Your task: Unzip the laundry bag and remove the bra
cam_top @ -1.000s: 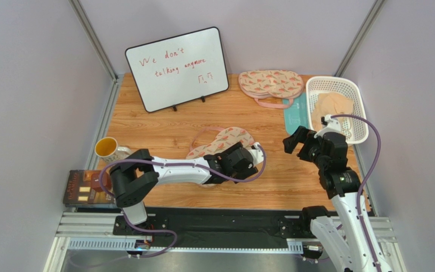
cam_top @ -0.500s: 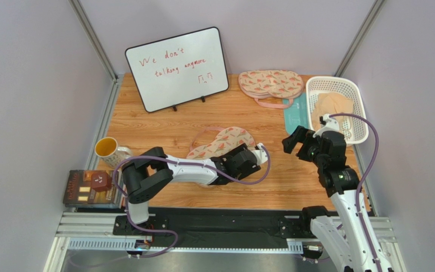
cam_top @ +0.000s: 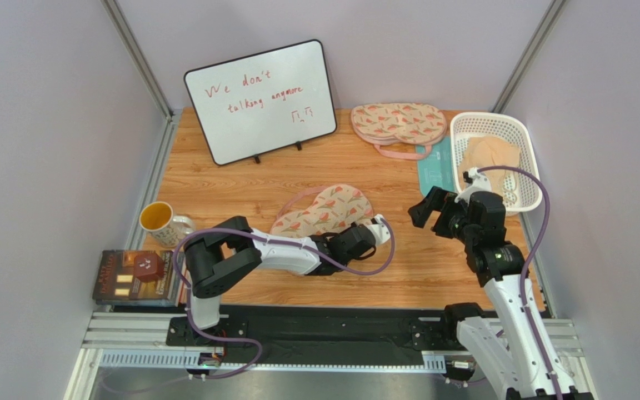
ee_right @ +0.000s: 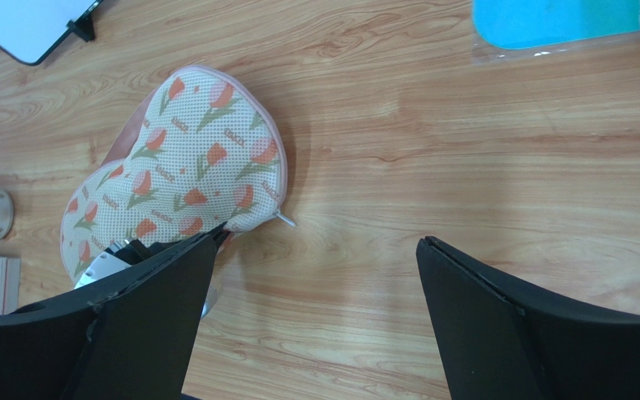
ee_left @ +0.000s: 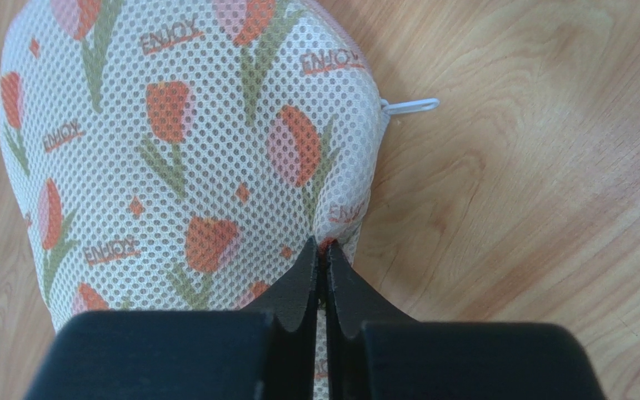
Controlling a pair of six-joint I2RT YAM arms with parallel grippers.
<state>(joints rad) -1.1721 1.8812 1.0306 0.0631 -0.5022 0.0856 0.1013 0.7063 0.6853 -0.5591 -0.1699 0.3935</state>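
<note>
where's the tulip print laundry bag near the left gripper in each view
Top external: laundry bag mid-table, beyond the left gripper.
Left wrist: bag fills the upper left, edge pinched.
Right wrist: bag left of centre.
Shared landmark: its white zipper pull, visible in both wrist views.

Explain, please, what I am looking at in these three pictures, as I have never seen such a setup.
Two robot arms are mounted on a metal rail at the edge of a wooden table. One picture looks down from above; the other two come from cameras on each wrist. The left gripper is shut, pinching the edge of a tulip-print laundry bag. The right gripper hangs open, holding nothing. Also there: a whiteboard, mug, basket and a second bag.
</note>
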